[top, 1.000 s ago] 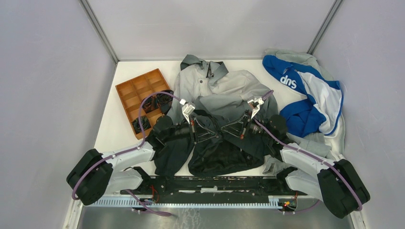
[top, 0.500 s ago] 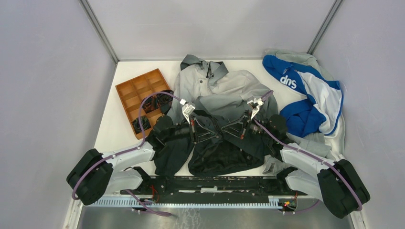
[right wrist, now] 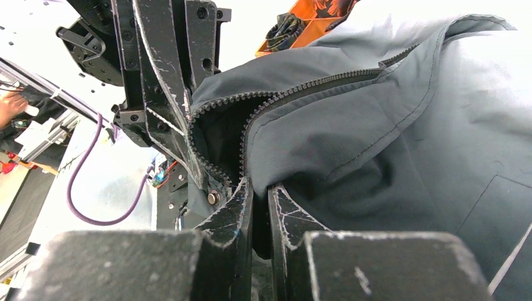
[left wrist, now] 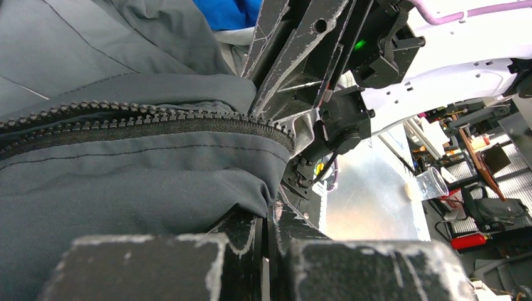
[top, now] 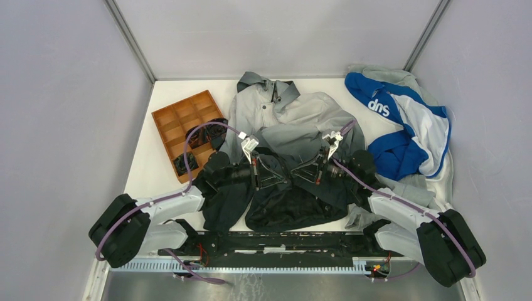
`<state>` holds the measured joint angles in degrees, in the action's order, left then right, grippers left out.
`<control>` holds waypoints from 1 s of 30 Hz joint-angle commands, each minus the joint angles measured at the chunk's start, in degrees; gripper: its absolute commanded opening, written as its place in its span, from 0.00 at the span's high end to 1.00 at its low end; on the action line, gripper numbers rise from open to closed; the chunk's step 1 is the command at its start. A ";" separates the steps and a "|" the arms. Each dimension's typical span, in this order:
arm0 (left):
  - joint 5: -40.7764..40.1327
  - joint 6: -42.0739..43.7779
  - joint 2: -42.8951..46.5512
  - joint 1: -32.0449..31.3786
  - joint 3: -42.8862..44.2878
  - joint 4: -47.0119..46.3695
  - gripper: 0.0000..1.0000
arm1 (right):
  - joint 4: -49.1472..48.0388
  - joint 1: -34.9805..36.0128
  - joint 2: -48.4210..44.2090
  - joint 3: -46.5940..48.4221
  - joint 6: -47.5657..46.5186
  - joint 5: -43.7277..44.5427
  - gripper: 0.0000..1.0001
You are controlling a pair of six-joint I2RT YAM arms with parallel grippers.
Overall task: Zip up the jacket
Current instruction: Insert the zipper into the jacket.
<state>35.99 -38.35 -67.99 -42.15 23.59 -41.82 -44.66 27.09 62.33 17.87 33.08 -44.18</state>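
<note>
At the zipper, jacket cloth is pinched in left tool and right tool tips.

left claw and right claw both clamped, tips facing each other

White arm links, black joint housings, purple cables; scuffed black gripper fingers

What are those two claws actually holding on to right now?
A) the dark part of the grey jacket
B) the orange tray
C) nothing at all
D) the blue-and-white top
A: each wrist view shows it, with the left gripper and the right gripper both pinching dark fabric of the jacket right beside its zipper.
</note>
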 commanded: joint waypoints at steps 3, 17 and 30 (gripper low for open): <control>0.66 -1.63 -0.80 -0.59 1.60 4.42 0.98 | -7.52 -1.84 -0.96 1.53 2.93 0.44 0.88; 0.11 -3.40 -1.42 -0.59 2.14 4.31 0.98 | -4.61 -2.32 -1.33 1.05 2.39 1.82 0.90; 0.92 -3.49 -4.78 -0.56 5.88 11.20 0.98 | 6.81 -2.36 -1.90 4.20 -10.68 0.79 0.78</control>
<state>34.44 -40.29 -71.07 -42.24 26.52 -34.02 -40.03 25.32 61.78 18.44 28.97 -44.75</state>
